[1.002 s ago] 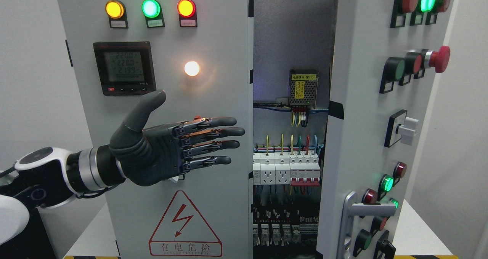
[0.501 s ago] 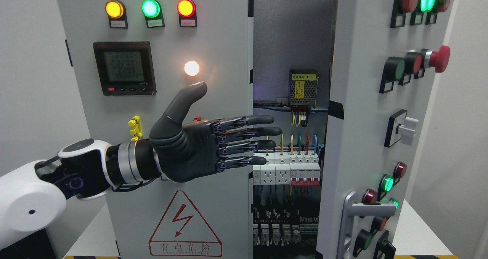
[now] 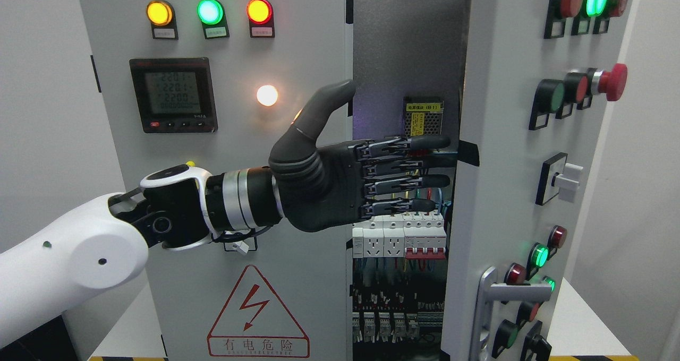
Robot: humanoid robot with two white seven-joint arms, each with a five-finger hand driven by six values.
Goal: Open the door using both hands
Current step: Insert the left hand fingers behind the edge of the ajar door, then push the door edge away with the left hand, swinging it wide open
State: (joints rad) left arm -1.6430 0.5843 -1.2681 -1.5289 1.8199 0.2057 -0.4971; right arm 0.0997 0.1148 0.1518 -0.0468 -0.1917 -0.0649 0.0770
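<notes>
Your left robot hand (image 3: 361, 183) is released, fingers (image 3: 425, 143) straight, in the gap beside the part-open right door (image 3: 504, 138). Judged a stiff, hinged steel panel: hook its free edge (image 3: 461, 154), clear of the breakers (image 3: 398, 236)

The digital meter (image 3: 173, 95) on the left door (image 3: 223, 154) shows three lit rows reading roughly 2201, 2201 and 2200, with a fourth row of smaller digits beneath that is too fine to make out. Low on the same door, a red-bordered warning triangle (image 3: 258, 310) carries a red lightning bolt and, under it, the Chinese characters 有电危险. Small white tags (image 3: 211, 32) under the three indicator lamps bear print too small to read. Inside the cabinet, the power supply unit (image 3: 423, 118) has a yellow label with Chinese characters ending in what looks like (B1); its lower yellow sticker is illegible.
</notes>
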